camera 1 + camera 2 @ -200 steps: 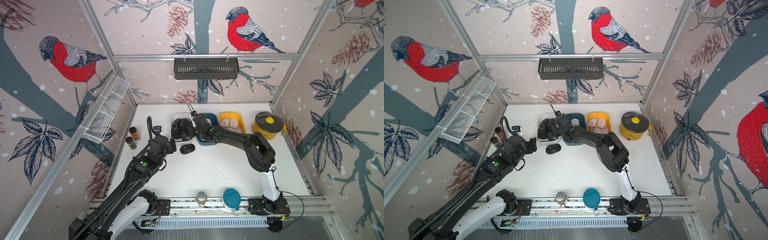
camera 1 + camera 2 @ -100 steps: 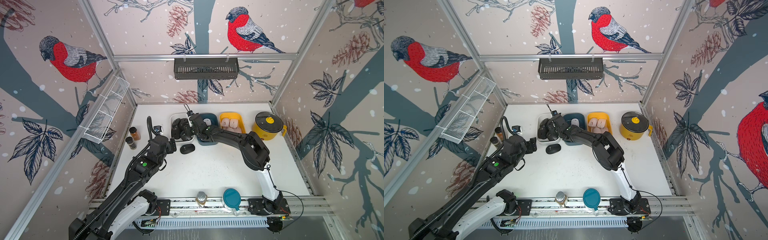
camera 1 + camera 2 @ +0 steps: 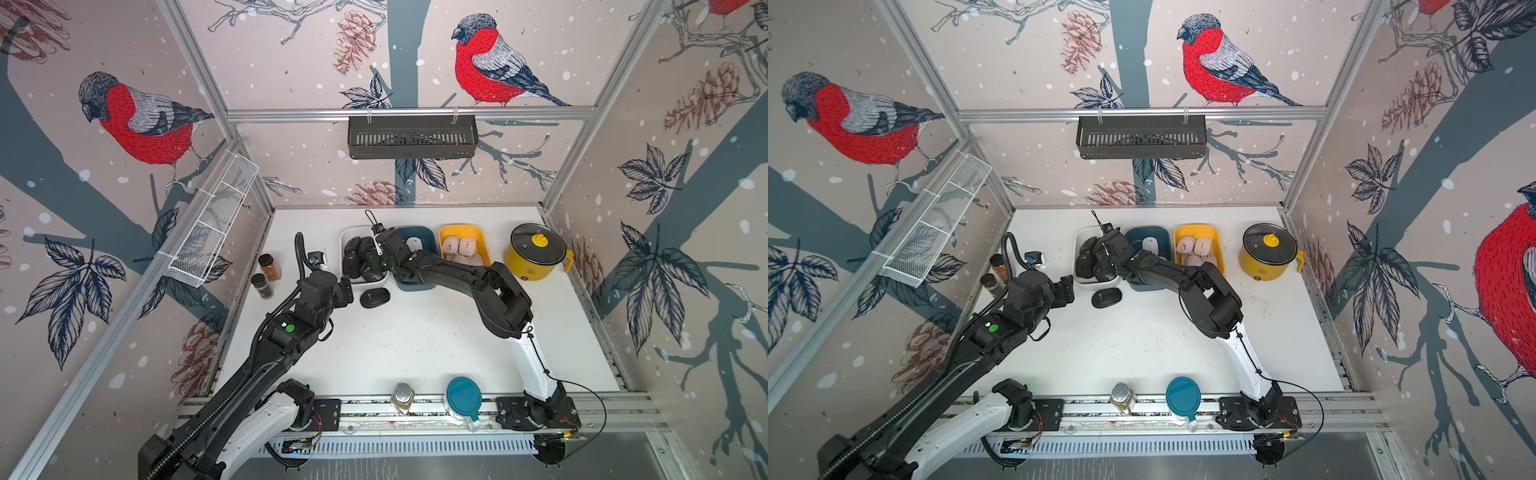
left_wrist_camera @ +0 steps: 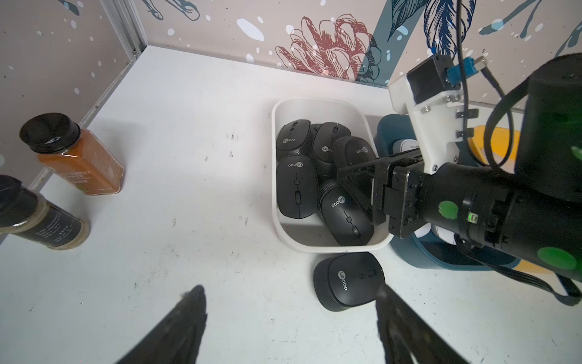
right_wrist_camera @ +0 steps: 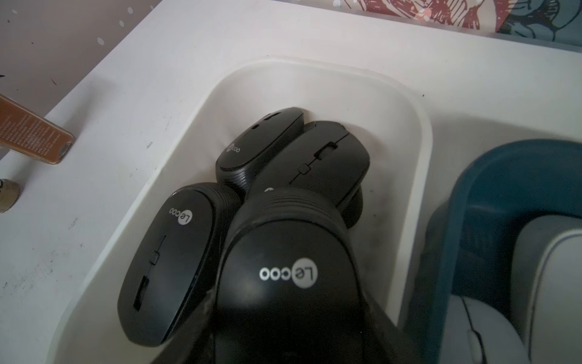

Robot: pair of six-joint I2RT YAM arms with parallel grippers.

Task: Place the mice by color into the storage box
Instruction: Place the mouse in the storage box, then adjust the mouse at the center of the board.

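Top views: right gripper (image 3: 371,261) has slid off the teal bin (image 3: 430,233) and now hangs over the white bin (image 3: 343,245) of black mice (image 3: 353,266); left gripper (image 3: 347,291) hasn't moved, parked beside the loose black mouse (image 3: 375,298) on the table (image 3: 415,332). Left wrist: left jaws wide and empty, loose black mouse just ahead of them, hard by the white bin's outer wall. Right wrist: right claw is clamped on a held black mouse (image 5: 283,268) above the pile, so colour and bin match; release looks next, then the stray.
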